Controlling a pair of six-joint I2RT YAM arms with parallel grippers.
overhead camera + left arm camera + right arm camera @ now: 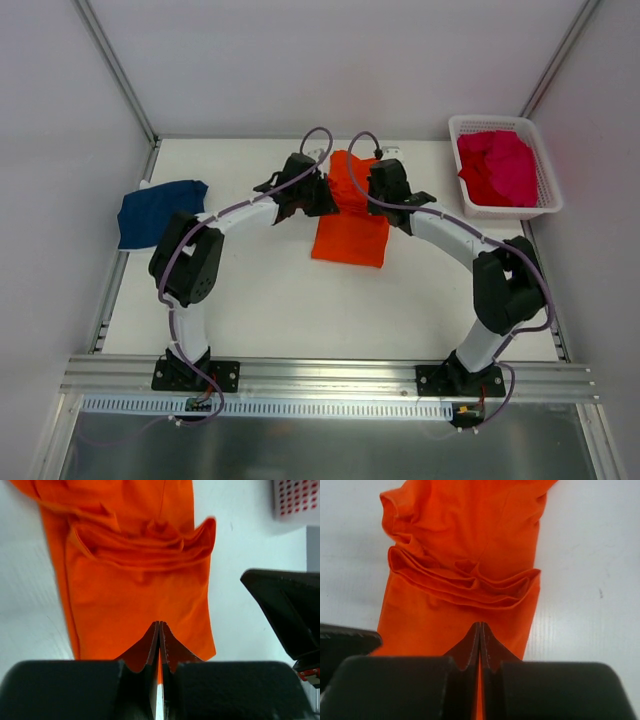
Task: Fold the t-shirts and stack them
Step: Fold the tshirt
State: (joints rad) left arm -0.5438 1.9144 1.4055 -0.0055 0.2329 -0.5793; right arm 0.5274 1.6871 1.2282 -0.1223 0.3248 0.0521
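The navy shirt [160,212] lies folded flat at the desk's [280,300] left edge, well apart from me. My left fingers [155,642] are pressed together, empty, above the orange shirt [350,240] at its left side. That shirt lies mid-desk as a long narrow strip, with a rumpled ridge of folds across it. Bare desk lies open on both its sides and before its near hem. My right fingers [476,640] are closed too, empty, above the shirt's right side, near the left ones. In the far right corner the basket [548,200] holds the pink shirts [497,167], close against the desk's right edge.
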